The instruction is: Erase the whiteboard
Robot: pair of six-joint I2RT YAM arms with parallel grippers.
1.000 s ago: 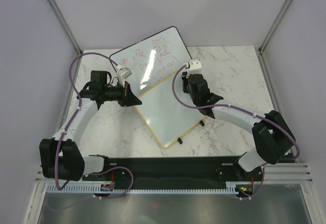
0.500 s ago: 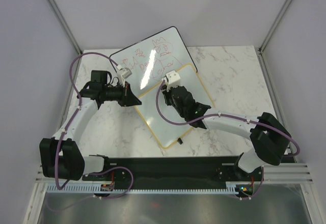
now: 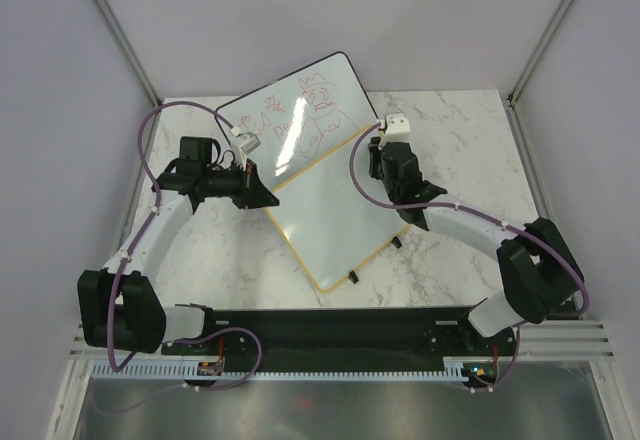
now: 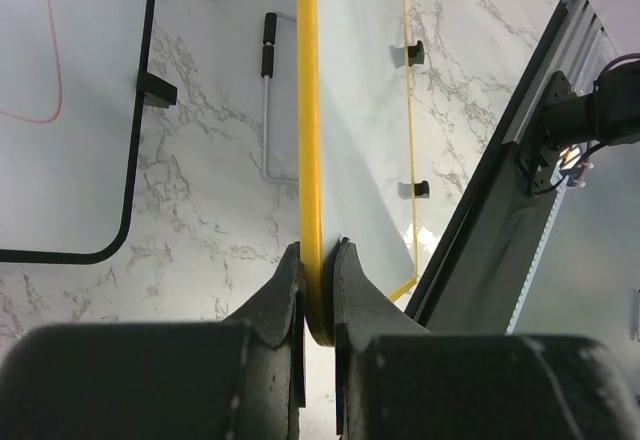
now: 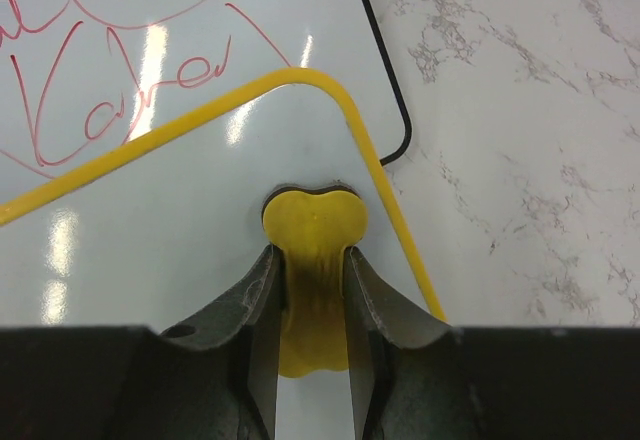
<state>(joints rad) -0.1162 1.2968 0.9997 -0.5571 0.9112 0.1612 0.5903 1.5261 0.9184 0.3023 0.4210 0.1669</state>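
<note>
the whiteboard point(image 3: 325, 210) is held up off the table point(image 3: 470, 140), its far edge over the black-framed board point(image 3: 290, 100); the left gripper point(image 4: 318, 260) pinches its frame and the right gripper point(image 5: 312, 255) is clamped on a yellow eraser point(image 5: 314, 218) at its far right corner. a stroke overrunning that corner could catch the frame, twist the eraser loose or smear the red scribbles point(image 5: 120, 90); no container is in view

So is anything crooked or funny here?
Yes. The whiteboard is held slanted above the table, its far corner lapping over the black-framed board with red scribbles. The left gripper pinches its yellow edge, and the right gripper holds a yellow eraser on it near that corner.
</note>
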